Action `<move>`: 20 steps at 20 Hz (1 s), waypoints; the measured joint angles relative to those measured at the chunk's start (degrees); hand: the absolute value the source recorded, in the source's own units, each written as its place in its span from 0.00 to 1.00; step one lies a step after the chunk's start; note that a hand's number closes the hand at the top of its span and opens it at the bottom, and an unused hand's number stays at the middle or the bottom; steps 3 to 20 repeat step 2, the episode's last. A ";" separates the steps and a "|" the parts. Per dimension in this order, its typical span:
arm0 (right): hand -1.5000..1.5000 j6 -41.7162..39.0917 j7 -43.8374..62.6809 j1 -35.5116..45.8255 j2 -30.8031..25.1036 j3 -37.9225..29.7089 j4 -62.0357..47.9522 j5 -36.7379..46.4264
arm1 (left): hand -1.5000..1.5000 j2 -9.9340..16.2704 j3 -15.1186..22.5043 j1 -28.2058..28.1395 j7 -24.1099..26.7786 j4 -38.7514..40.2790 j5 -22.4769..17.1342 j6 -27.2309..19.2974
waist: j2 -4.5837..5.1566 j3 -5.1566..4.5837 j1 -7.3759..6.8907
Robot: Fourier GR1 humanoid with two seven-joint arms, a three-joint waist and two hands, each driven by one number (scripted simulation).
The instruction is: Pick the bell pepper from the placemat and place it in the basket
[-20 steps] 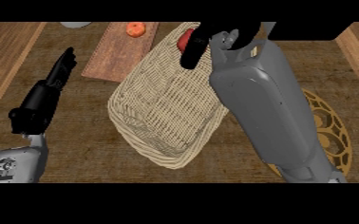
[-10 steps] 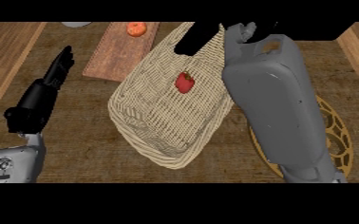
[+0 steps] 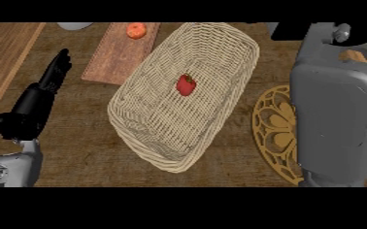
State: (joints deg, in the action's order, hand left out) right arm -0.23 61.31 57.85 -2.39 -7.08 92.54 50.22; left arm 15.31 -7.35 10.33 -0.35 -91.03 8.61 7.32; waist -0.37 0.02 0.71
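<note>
The red bell pepper (image 3: 186, 84) lies on the bottom of the woven basket (image 3: 143, 126), near its middle, with nothing touching it. The basket sits slantwise at the centre of the counter. The golden openwork placemat (image 3: 274, 126) lies to the basket's right, half hidden under my grey right forearm. Only a black part of my right hand (image 3: 305, 30) shows at the top right edge, clear of the basket. My left hand (image 3: 52, 75) rests open at the far left, fingers straight and pointing away.
A wooden cutting board (image 3: 114, 58) lies left of the basket with an orange-red fruit (image 3: 135, 30) at its far end. A grey round object (image 3: 75, 25) peeks in at the top left. A lighter wooden strip runs along the left edge.
The bell pepper left my right hand and now lies in the basket. My right arm pulled away to the right, off the basket. The left hand stayed put.
</note>
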 measured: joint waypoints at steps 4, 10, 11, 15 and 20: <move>0.00 0.87 -0.37 -2.62 -0.84 -2.22 3.68 0.50 | 0.50 0.04 -0.17 -0.07 -0.26 -0.35 -0.09 0.01 | -0.01 0.01 0.18; 0.00 0.87 -0.37 -2.62 -0.84 -2.22 3.68 0.50 | 0.50 0.04 -0.17 -0.07 -0.26 -0.35 -0.09 0.01 | -0.01 0.01 0.18; 0.00 0.87 -0.37 -2.62 -0.84 -2.22 3.68 0.50 | 0.50 0.04 -0.17 -0.07 -0.26 -0.35 -0.09 0.01 | -0.01 0.01 0.18; 0.00 0.87 -0.37 -2.62 -0.84 -2.22 3.68 0.50 | 0.50 0.04 -0.17 -0.07 -0.26 -0.35 -0.09 0.01 | -0.01 0.01 0.18; 0.00 0.87 -0.37 -2.62 -0.84 -2.22 3.68 0.50 | 0.50 0.04 -0.17 -0.07 -0.26 -0.35 -0.09 0.01 | -0.01 0.01 0.18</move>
